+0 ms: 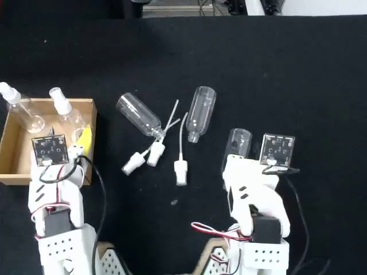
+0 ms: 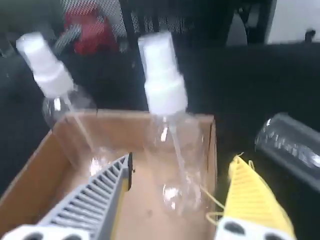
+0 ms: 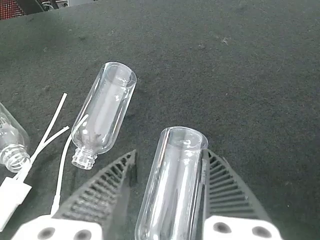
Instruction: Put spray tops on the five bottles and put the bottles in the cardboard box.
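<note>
Two finished bottles stand in the cardboard box (image 1: 14, 163) at the left edge of the black counter (image 1: 287, 69): the far capped bottle (image 1: 23, 112) and the near capped bottle (image 1: 67, 113), each with a white spray top on. The left tool (image 2: 182, 162) hangs over the box with its grey and yellow fingers spread wide and nothing in their grip. The right tool (image 3: 169, 155) straddles an uncapped bottle (image 3: 175, 185); one finger lies against the bottle, the other stands a little off it. Two more open bottles lie on the counter mid-way, the left open bottle (image 1: 137, 114) and the middle open bottle (image 1: 200, 112), with three loose spray tops (image 1: 156, 153) just beside them.
</note>
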You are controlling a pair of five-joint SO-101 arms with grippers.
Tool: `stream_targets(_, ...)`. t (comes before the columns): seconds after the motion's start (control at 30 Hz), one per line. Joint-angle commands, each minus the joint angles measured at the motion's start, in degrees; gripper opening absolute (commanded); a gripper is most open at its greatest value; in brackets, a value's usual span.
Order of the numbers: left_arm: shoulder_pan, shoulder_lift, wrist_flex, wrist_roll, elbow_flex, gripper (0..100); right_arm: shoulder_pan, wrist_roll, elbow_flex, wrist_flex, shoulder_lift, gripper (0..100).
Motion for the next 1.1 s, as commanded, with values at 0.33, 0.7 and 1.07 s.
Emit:
stream_targets(0.33, -4.5, 4.1, 27.9, -4.3, -21.7, 29, -0.1, 0.2, -0.6, 0.1, -5.5, 17.0)
stream_targets(0.7, -5.1, 44.4, 30.2, -4.4, -46.8, 29, -0.1, 0.2, -0.5, 0.1, -5.5, 17.0)
stream_targets(1.07, -6.5, 62.8, 30.6, -6.8, -54.6, 29, -0.1, 0.2, -0.5, 0.1, -5.5, 17.0)
